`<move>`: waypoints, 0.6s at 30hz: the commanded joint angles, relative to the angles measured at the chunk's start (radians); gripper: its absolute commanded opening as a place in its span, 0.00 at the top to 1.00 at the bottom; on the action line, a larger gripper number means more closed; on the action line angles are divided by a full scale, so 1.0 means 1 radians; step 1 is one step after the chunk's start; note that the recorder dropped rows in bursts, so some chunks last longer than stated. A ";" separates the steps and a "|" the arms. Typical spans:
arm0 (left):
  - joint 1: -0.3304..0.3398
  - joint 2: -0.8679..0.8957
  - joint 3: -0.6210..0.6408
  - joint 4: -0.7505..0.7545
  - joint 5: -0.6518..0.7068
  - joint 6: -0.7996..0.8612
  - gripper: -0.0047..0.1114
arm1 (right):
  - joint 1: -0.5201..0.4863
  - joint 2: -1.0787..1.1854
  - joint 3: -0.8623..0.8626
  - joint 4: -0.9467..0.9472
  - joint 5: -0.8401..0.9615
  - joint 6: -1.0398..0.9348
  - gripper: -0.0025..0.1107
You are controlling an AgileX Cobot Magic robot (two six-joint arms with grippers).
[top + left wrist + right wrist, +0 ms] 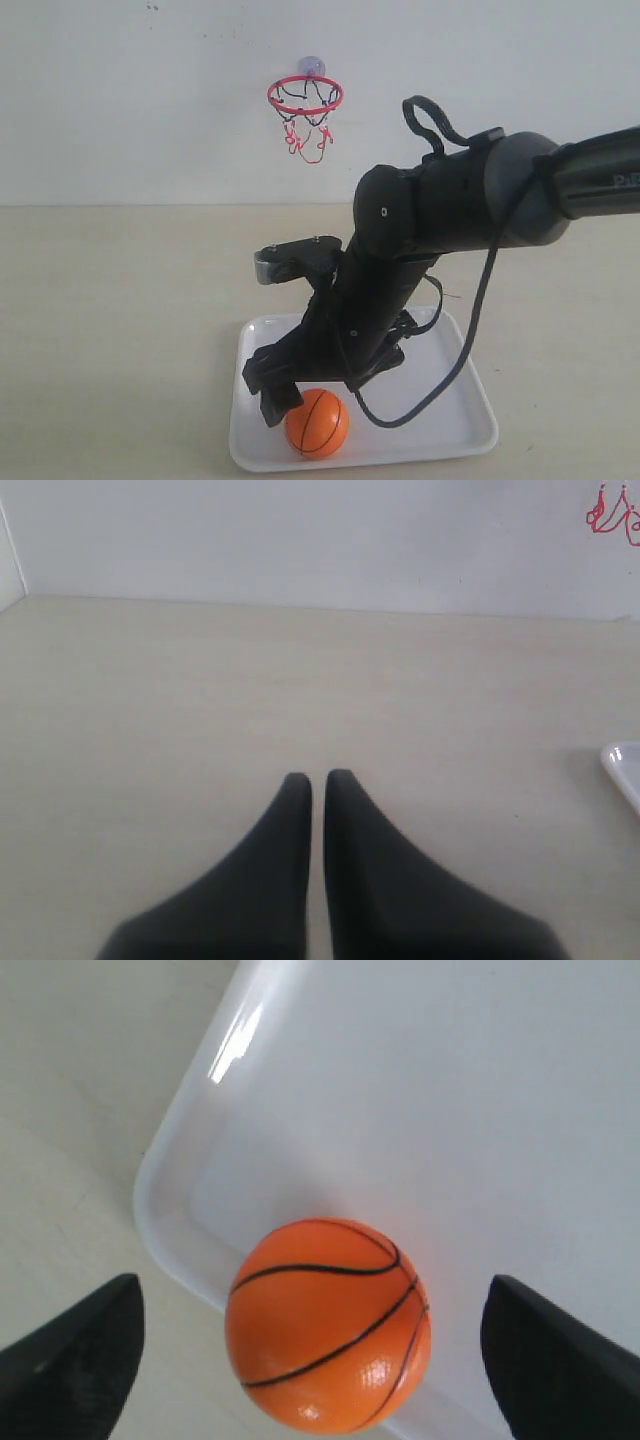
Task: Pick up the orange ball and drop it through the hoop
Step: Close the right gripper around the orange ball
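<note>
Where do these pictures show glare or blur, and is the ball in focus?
Right wrist view: a glare streak on the rim of the tray; the ball is sharp, the fingers of the right claw are soft. Left wrist view: the left claw blurs toward the camera. Exterior view: even light, no strong glare.

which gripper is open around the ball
The right gripper: it is spread wide on either side of the orange ball in the tray. The left gripper is shut, over the table.
</note>
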 commanded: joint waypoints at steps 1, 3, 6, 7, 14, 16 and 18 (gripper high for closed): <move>0.002 -0.003 0.003 -0.007 0.000 0.000 0.92 | 0.001 0.003 -0.009 -0.002 0.026 0.003 0.23; 0.002 -0.003 0.003 -0.007 0.000 0.000 0.92 | 0.001 0.008 -0.009 -0.002 0.037 0.003 0.23; 0.002 -0.003 0.003 -0.007 0.000 0.000 0.92 | 0.001 0.027 -0.009 -0.015 0.054 0.003 0.23; 0.002 -0.003 0.003 -0.007 0.000 0.000 0.92 | 0.001 0.027 -0.009 -0.016 0.056 0.003 0.23; 0.002 -0.003 0.003 -0.007 0.000 0.000 0.92 | 0.001 0.029 -0.020 -0.018 0.059 0.015 0.32; 0.002 -0.003 0.003 -0.007 0.000 0.000 0.92 | 0.001 0.029 -0.020 -0.018 0.059 0.036 0.51; 0.002 -0.003 0.003 -0.007 0.000 0.000 0.92 | 0.001 0.029 -0.020 -0.018 0.059 0.036 0.75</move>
